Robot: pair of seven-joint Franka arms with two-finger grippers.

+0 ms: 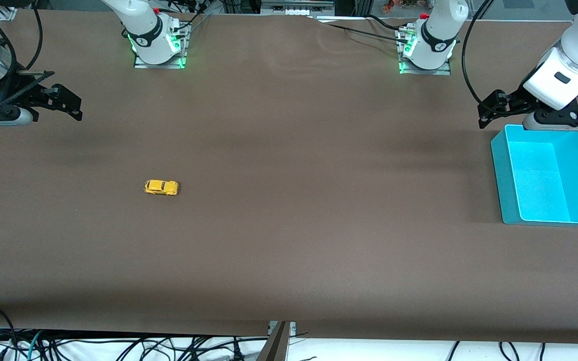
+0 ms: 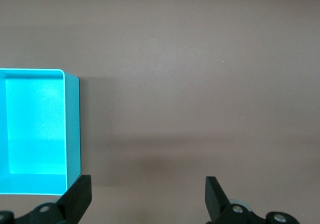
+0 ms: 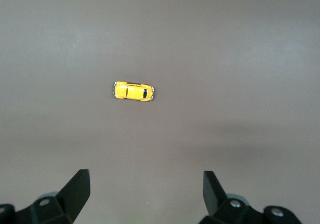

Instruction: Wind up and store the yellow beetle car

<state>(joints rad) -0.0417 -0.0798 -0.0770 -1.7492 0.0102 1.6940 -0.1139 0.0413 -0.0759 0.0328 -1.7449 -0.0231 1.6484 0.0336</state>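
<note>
Yellow beetle car (image 1: 161,187) is seen resting on its wheels on the brown table cover (image 1: 289,240), toward the right arm's end of the table, with its long axis lying along the table's length. No other object touches it. In the right wrist view the car (image 3: 134,91) is seen from above, well apart from the two black fingertips (image 3: 75,189), which are spread wide with nothing between them. The right gripper (image 1: 55,103) is held up over the edge of the table at the right arm's end, clear of the car, and this arm waits. A turquoise bin (image 1: 499,165) is noted at the left arm's end of the table, well apart from the car; nothing is seen inside it. The left gripper (image 1: 494,108) hangs over the table just beside the bin's rim (image 2: 65,74), its fingers (image 2: 215,196) likewise spread wide and holding nothing.
</note>
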